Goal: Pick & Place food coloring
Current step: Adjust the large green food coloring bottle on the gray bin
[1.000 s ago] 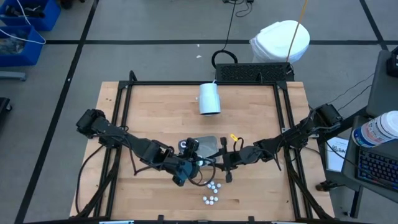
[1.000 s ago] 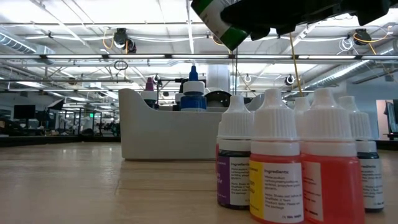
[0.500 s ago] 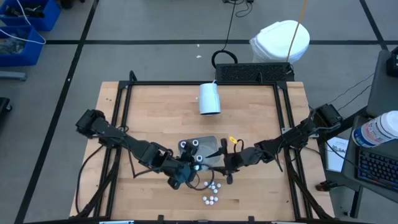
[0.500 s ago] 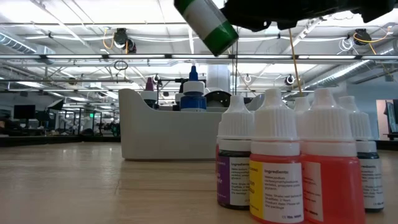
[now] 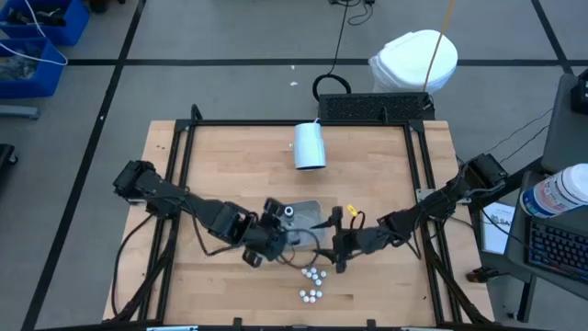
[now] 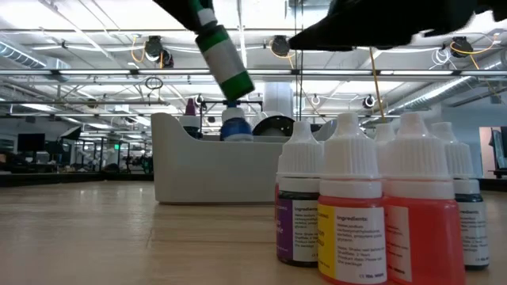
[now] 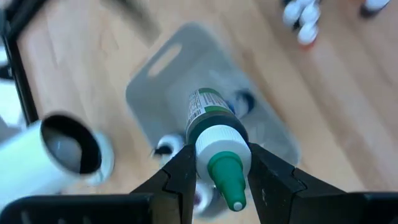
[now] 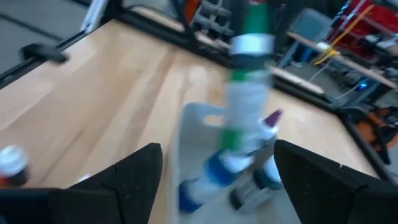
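Risk at this stage centres on the green bottle (image 7: 214, 134), clamped near its cap between the fingers of the left gripper (image 7: 217, 171) and carried tilted above the grey tray (image 7: 180, 62). A grip this close to the cap may let the bottle swing or slide; released while tilted, it would probably topple against the bottles already in the tray (image 6: 238, 127) or catch the tray's wall. The right gripper (image 8: 217, 186) stands with its fingers spread wide and nothing between them, just right of the tray, close enough that the two arms could brush if either drifts inward. The remaining food coloring bottles (image 5: 313, 284) stand packed in a cluster on the table (image 5: 230, 156), near of the tray; in the low view four white-capped ones (image 6: 372, 206) touch one another, so a low pass of an arm could knock several down together.

The surface is a pale wooden top inside a dark frame. A white cup (image 5: 310, 145) lies on its side at the far middle, well apart from the work. Beyond the table are a grey floor with dark lines, a white bag (image 5: 415, 59), blue bins (image 5: 37, 37), and ceiling lights and pipework (image 6: 119, 47).
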